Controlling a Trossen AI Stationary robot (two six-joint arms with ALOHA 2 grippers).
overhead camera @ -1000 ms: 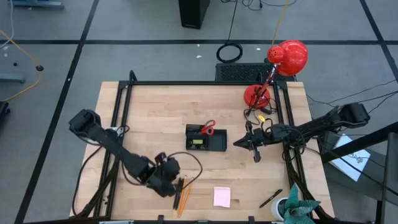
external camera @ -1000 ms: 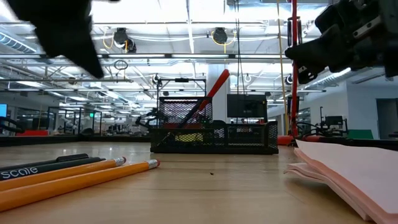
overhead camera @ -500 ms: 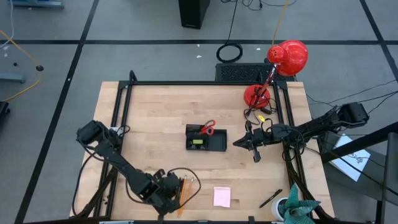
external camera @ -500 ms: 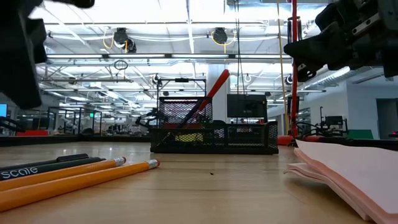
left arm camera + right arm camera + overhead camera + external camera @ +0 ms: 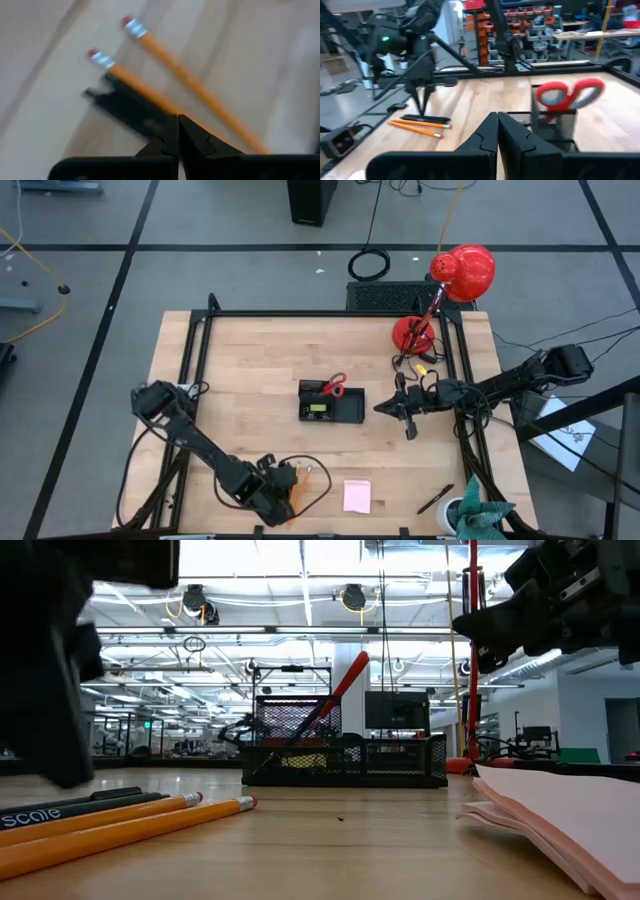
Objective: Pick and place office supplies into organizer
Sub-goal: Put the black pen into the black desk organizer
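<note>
Two orange pencils [image 5: 303,480] [image 5: 130,825] [image 5: 200,90] and two dark pens [image 5: 70,805] [image 5: 130,107] lie side by side near the table's near edge. My left gripper [image 5: 285,490] [image 5: 178,118] [image 5: 424,107] is shut and points down right over them. The black organizer [image 5: 340,412] [image 5: 345,760] stands mid-table with red-handled scissors [image 5: 333,387] [image 5: 570,95] upright in its taller section. A pink sticky-note pad [image 5: 357,496] [image 5: 570,815] lies flat right of the pencils. My right gripper [image 5: 380,410] [image 5: 498,117] is shut and hovers right of the organizer. My left gripper's shut fingertips [image 5: 176,131] stand from above over one dark pen's middle [image 5: 150,120], beside the nearer pencil. I cannot tell whether they touch it. Pens and pencils lie flat on the table.
A third dark pen [image 5: 435,500] lies near the table's near right corner, beside a white cup with something teal [image 5: 475,520]. A red desk lamp [image 5: 450,290] stands at the far right corner. The black table frame [image 5: 200,360] runs along the left and right sides.
My left gripper has moved toward the near edge and a little right, and has come down low over the pencils and pens. The pencils, pens and pad have stayed where they were.
</note>
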